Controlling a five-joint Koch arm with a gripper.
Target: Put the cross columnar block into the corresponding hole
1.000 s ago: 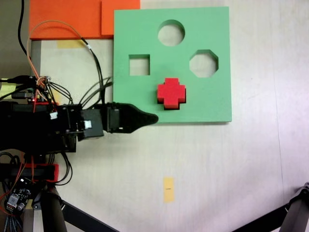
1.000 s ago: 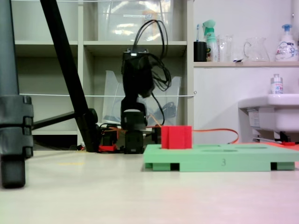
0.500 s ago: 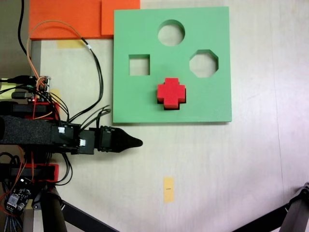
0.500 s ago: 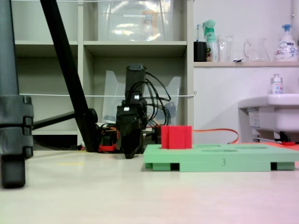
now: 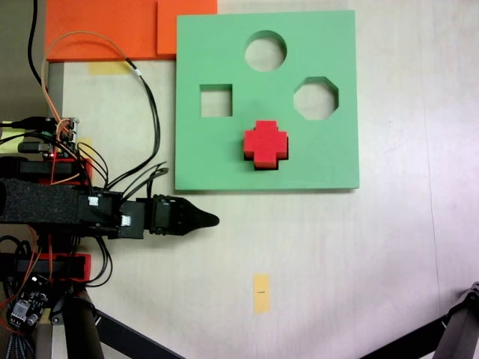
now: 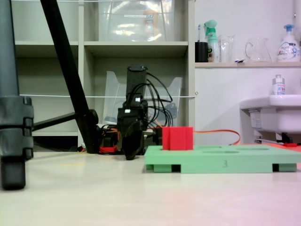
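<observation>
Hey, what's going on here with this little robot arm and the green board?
A small black arm is working a shape-sorting board. The red cross block sits in the plus-shaped hole of the green foam board, though it stands well above the surface in a fixed view. The gripper holds nothing and rests low beside the board, off its edge. Round, square and octagonal holes are empty.

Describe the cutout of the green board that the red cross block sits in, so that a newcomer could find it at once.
Find the square green foam board in a fixed view from above. It has four cutouts; the plus-shaped cutout lies nearest the board's lower edge, below the square cutout and the octagonal cutout. It alone holds the red cross block.
</observation>
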